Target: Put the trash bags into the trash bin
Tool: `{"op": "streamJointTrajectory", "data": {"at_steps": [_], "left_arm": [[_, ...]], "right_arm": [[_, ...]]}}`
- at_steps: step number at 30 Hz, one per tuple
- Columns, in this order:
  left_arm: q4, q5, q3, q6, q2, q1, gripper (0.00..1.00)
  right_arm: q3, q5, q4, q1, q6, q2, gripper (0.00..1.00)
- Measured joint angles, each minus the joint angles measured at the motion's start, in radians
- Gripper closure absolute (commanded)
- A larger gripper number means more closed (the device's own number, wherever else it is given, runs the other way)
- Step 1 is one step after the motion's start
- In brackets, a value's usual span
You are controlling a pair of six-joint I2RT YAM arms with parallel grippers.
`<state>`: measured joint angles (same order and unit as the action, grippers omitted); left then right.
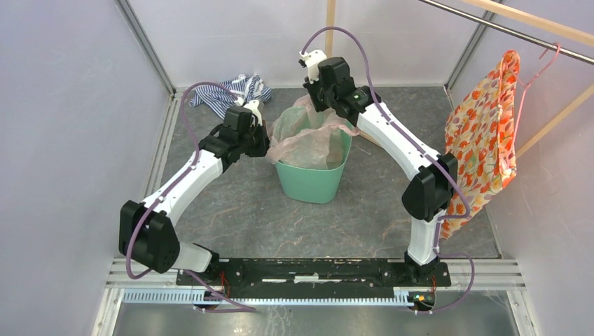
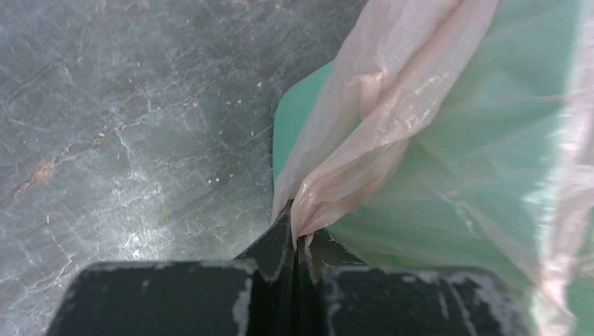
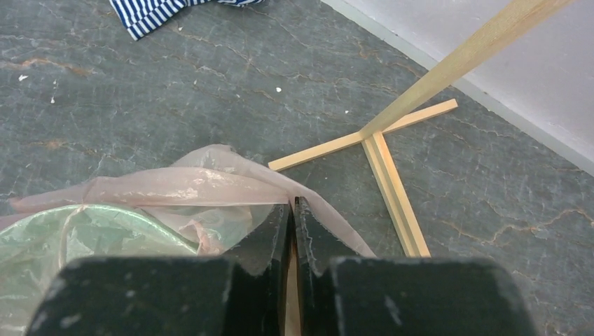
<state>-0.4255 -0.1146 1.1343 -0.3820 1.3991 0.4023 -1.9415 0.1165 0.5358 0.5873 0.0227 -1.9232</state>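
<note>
The pale pink trash bag (image 1: 308, 133) is spread across the mouth of the mint-green trash bin (image 1: 312, 180) in the middle of the table. My left gripper (image 1: 265, 148) is shut on the bag's left edge, just outside the bin's rim; in the left wrist view the bag (image 2: 364, 154) bunches into the shut gripper (image 2: 298, 234) beside the bin (image 2: 298, 119). My right gripper (image 1: 321, 105) is shut on the bag's far edge behind the bin; in the right wrist view the bag (image 3: 175, 185) runs into the shut gripper (image 3: 292, 206) above the bin's rim (image 3: 105, 213).
A blue-white striped cloth (image 1: 235, 89) lies at the back left, also in the right wrist view (image 3: 150, 10). An orange floral garment (image 1: 487, 133) hangs on a pink hanger at the right. A wooden stand's foot (image 3: 382, 150) lies on the table behind the bin.
</note>
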Motion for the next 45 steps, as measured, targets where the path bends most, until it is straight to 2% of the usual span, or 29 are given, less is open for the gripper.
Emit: {"op": "streamJointTrajectory", "data": {"at_steps": [3,5,9,12,16,20,29,38,43,45], "left_arm": [[-0.006,-0.004,-0.023,0.0,-0.003,-0.001,0.98],[-0.014,-0.018,-0.042,-0.008,-0.012,-0.002,0.96],[-0.043,-0.025,-0.068,-0.016,-0.049,-0.003,0.95],[-0.064,-0.026,-0.074,-0.026,-0.077,-0.003,0.93],[-0.075,-0.027,-0.074,-0.04,-0.112,-0.003,0.92],[-0.078,-0.027,-0.074,-0.04,-0.121,-0.003,0.92],[-0.091,-0.027,-0.074,-0.04,-0.124,-0.003,0.92],[-0.098,-0.028,-0.073,-0.04,-0.125,-0.003,0.93],[-0.098,-0.028,-0.072,-0.04,-0.125,-0.004,0.93],[-0.101,-0.029,-0.069,-0.04,-0.125,-0.003,0.93]], "right_arm": [[0.0,-0.022,0.016,-0.004,-0.003,0.009,0.83],[0.003,-0.037,0.033,-0.005,-0.003,0.023,0.74],[0.006,-0.042,0.058,-0.009,-0.011,0.062,0.48],[0.006,-0.044,0.066,-0.021,-0.013,0.113,0.34],[-0.018,-0.046,0.084,-0.027,-0.028,0.175,0.22],[-0.038,-0.041,0.099,-0.027,-0.052,0.23,0.15],[-0.035,0.006,0.169,-0.026,-0.093,0.393,0.14],[0.134,0.015,0.217,-0.026,-0.141,0.603,0.17],[0.252,-0.037,0.232,-0.026,-0.182,0.691,0.31],[0.295,-0.058,0.23,-0.026,-0.198,0.719,0.46]]}}
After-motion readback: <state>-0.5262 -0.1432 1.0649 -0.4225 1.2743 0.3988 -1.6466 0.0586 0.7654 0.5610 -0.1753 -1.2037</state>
